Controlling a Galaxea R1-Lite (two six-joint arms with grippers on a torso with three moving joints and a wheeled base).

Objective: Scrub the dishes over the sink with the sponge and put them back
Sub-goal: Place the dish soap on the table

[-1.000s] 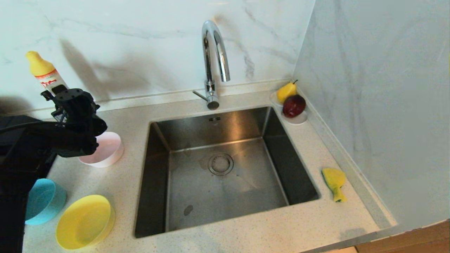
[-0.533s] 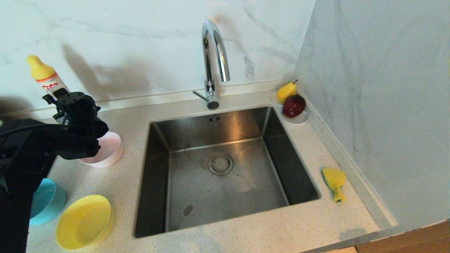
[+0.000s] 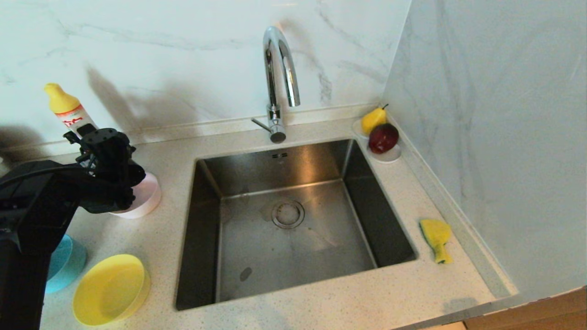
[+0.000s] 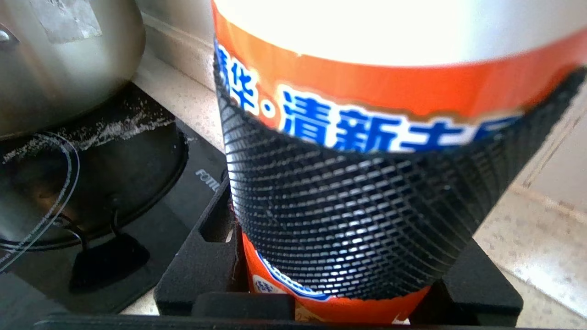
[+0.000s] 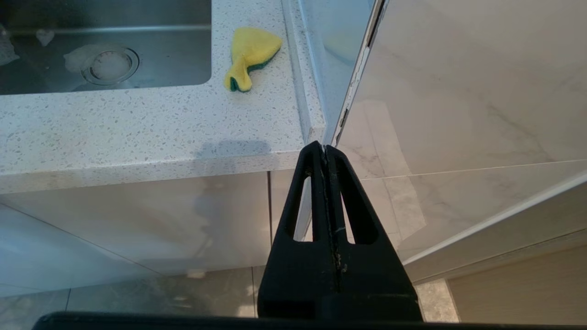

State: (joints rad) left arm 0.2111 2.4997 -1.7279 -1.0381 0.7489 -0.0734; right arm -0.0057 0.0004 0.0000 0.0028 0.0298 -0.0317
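Observation:
My left gripper [image 3: 94, 140] is at the counter's back left, shut on a detergent bottle [image 3: 69, 110] with a yellow cap and an orange label. The bottle [image 4: 367, 137] fills the left wrist view, with a black mesh band between the fingers [image 4: 202, 261]. A pink bowl [image 3: 146, 195] stands just in front and to the right of the gripper, partly hidden. The blue bowl [image 3: 64, 263] and yellow bowl [image 3: 110, 288] sit at the front left. The sponge [image 3: 436, 236] lies crumpled right of the sink [image 3: 321, 256]. My right gripper [image 5: 324, 149] hangs shut above and just off the counter's front right corner, with the sponge [image 5: 250, 55] beyond it.
A curved chrome tap [image 3: 277, 78] rises behind the sink. A white saucer [image 3: 390, 156] with a pear and a red apple sits in the back right corner. A marble wall [image 3: 481, 137] bounds the right side. A steel pot [image 4: 59, 59] stands on a black hob.
My left gripper has sunk and shifted a little right with the bottle, covering more of the pink bowl. The right arm has not moved.

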